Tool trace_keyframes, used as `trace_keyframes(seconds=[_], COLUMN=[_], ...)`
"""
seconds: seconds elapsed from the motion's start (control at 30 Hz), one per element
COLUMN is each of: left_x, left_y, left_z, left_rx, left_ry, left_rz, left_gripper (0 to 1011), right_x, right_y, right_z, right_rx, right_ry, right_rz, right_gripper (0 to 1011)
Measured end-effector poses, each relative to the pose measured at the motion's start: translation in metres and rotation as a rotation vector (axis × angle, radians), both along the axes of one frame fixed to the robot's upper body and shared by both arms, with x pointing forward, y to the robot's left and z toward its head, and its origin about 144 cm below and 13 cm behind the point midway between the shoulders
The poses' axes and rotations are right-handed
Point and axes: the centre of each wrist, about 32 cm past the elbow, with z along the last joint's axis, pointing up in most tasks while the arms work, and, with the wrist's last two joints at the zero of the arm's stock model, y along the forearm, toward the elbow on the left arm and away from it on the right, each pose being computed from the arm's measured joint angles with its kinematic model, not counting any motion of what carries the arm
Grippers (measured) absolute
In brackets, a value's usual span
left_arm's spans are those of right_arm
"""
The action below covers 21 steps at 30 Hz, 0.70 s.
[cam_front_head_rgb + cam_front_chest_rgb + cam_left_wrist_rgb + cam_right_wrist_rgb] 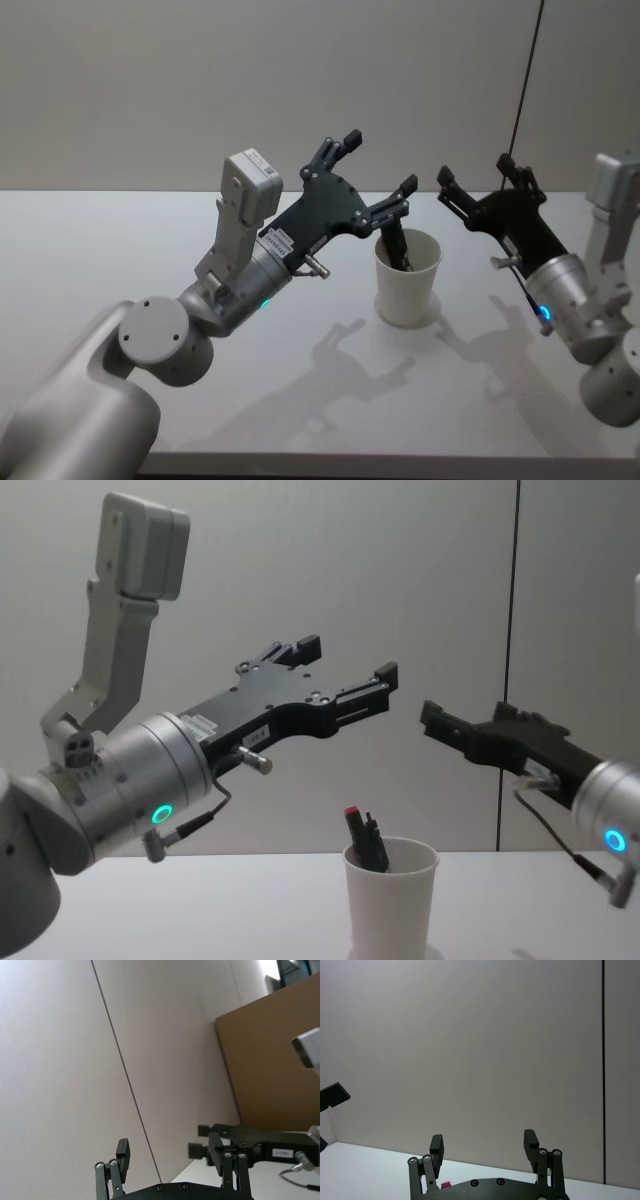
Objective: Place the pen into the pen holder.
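Pale grey wall behind, one thin dark vertical seam running down it right of centre. White matte bench in front, with soft arm shadows on it.

Pen holder, a plain white paper cup with rolled rim, stands upright near the middle of the bench, slightly narrower at its base. In the chest view the same cup sits low in the picture, below both arms.

Pen, a dark slim stick with a small red tip, is inside the cup, leaning toward the robot's left side of the rim, its upper end sticking out above the rim. From the head camera its dark shaft shows against the cup's inner wall.

Left pincer, black, on a silver arm with a green-lit ring, hangs in the air above and just left of the cup, angled forward and upward. Fingers spread wide, nothing between them. Chest view confirms: left pincer well clear above the cup, not touching pen or rim. Both fingers show from its own wrist camera, gap bare.

Right pincer, black, on a silver arm with a blue light, is raised to the right of the cup, apart from it. Fingers parted, holding nothing; both fingers show against the wall in the right wrist view.
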Motion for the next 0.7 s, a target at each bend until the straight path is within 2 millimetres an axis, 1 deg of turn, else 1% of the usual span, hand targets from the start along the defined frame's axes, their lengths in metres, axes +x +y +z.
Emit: trace_keyframes(seconds=[0.4, 0.47, 0.7], left_x=[-0.023, -0.03, -0.043], left_y=[-0.003, -0.004, -0.007], left_z=[0.008, 0.01, 0.015], left_rx=[0.031, 0.041, 0.064], left_ry=[0.078, 0.095, 0.129], left_rz=[0.107, 0.137, 0.198], left_gripper=[1000, 1000, 1000], right_x=[-0.025, -0.032, -0.046], right_y=[-0.017, -0.022, -0.029], right_z=[0.005, 0.007, 0.011], right_rx=[-0.039, -0.051, -0.074], right_ry=[0.03, 0.037, 0.051], right_rz=[-0.04, -0.051, -0.068], right_gripper=[1001, 1001, 1001])
